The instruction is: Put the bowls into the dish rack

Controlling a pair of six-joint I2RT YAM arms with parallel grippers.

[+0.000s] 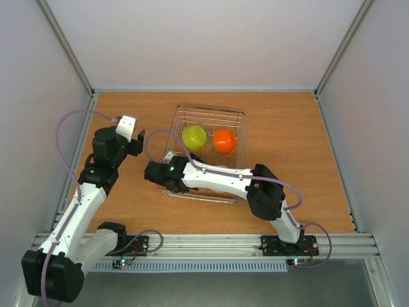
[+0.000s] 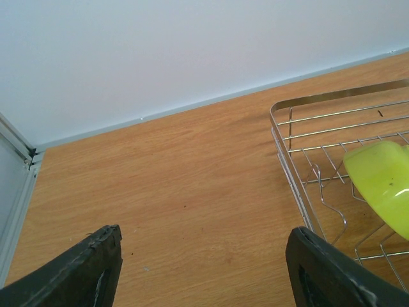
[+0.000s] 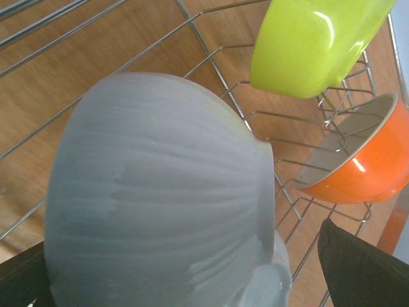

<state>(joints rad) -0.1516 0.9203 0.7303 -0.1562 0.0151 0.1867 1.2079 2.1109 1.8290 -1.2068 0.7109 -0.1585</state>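
Note:
The silver wire dish rack (image 1: 238,118) stands mid-table. A lime-yellow bowl (image 1: 194,137) and an orange bowl (image 1: 224,141) stand tilted on edge in its far half. My right gripper (image 1: 158,174) reaches across the rack's near left corner. In the right wrist view a pale grey bowl (image 3: 160,198) lies on its side between the wide-apart fingers (image 3: 364,268), against a second white bowl (image 3: 271,284). The right finger stands apart from the bowl's rim. The lime bowl (image 3: 307,38) and orange bowl (image 3: 364,166) lie beyond. My left gripper (image 1: 133,139) is open and empty.
The left gripper (image 2: 204,275) hovers over bare wood table left of the rack (image 2: 287,141), with the lime bowl (image 2: 383,185) at that view's right edge. White walls close the table on three sides. The right arm's body lies over the rack's near edge.

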